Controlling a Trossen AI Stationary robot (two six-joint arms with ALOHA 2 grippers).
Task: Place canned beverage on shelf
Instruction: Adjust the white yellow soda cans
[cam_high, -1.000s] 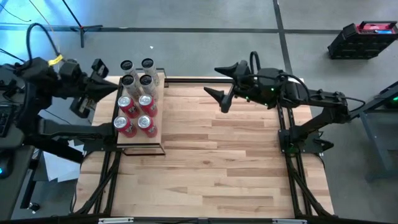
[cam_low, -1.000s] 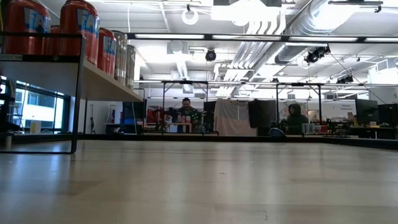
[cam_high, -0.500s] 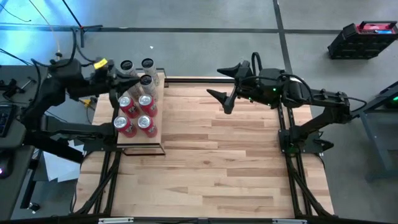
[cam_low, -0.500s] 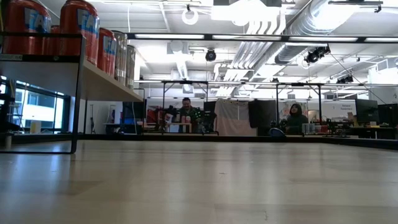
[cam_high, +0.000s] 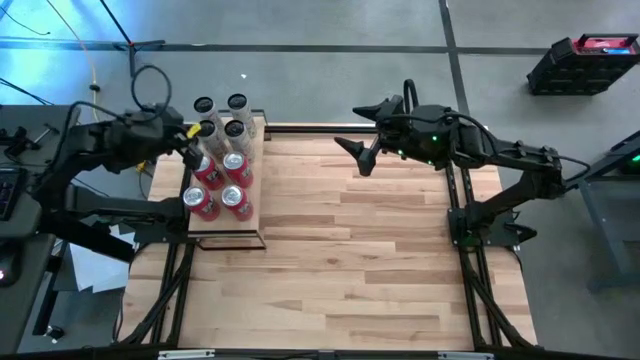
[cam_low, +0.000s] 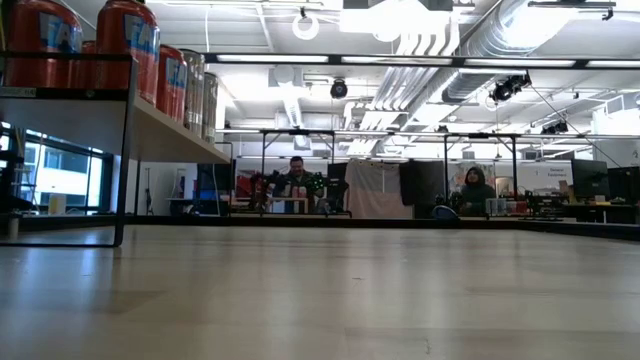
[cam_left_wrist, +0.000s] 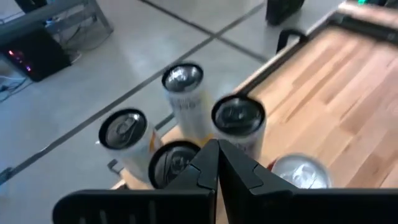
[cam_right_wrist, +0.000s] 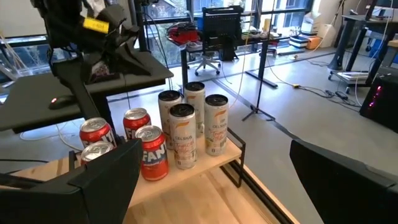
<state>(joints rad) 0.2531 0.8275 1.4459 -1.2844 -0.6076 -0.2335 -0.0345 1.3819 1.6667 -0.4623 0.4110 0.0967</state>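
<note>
The shelf (cam_high: 250, 215), a pale-wood board in a thin black frame, stands at the table's far left, raised on its frame legs (cam_low: 124, 150). Four red cans (cam_high: 236, 200) stand on its near half and four white cans (cam_high: 237, 102) on its far half. My left gripper (cam_high: 196, 143) is shut and empty, and hovers over the cans at the shelf's left side. In the left wrist view its joined fingertips (cam_left_wrist: 217, 149) are above the white cans' tops (cam_left_wrist: 238, 115). My right gripper (cam_high: 347, 125) is open and empty above the table's far edge, right of the shelf.
The plank tabletop (cam_high: 380, 260) spreads right and near of the shelf. Black frame rails (cam_high: 455, 200) run along the table's sides. A black crate (cam_high: 585, 60) sits on the floor far right. People sit at desks (cam_low: 295, 185) in the room beyond.
My left gripper has moved down at the shelf's left side, and now sits over the cans on the shelf. The cans and shelf have stayed put.
</note>
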